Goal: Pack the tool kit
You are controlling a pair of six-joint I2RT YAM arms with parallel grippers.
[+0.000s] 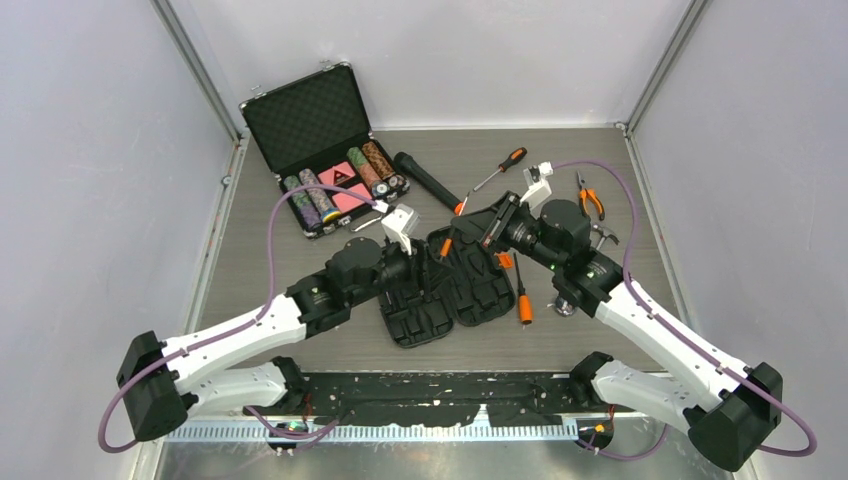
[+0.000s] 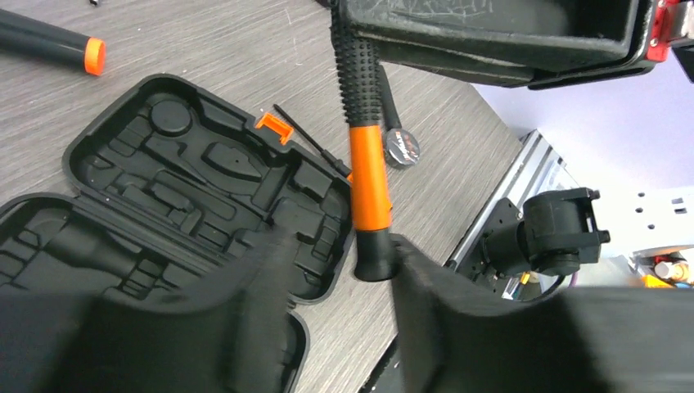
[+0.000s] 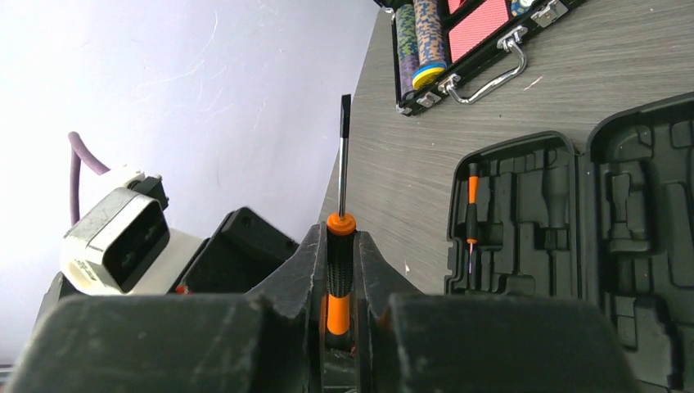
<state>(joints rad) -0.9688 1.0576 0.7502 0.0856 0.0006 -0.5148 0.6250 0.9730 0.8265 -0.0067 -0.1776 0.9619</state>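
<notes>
Your right pincer (image 3: 340, 241) was clamped on the screwdriver (image 3: 339, 274), blade pointing straight out ahead, butt angled down over the open case (image 2: 205, 176); your left pincer (image 2: 340, 250) was partly open beside that butt.

The tool case (image 1: 480, 290) lies wide open in the middle of the table (image 1: 470, 350), both halves flat. The left gripper (image 1: 420, 265) hangs over its left half. The right gripper (image 1: 480, 232) sits over the right half's far edge with a screwdriver (image 1: 447, 245) nipped in it, orange handle jutting toward the front. A second screwdriver (image 1: 523, 298) lies just right of the case. Farther back are a third screwdriver (image 1: 503, 166), pliers (image 1: 590, 200), a flashlight (image 1: 425, 180) and a poker chip case (image 1: 305, 120), lid up.
</notes>
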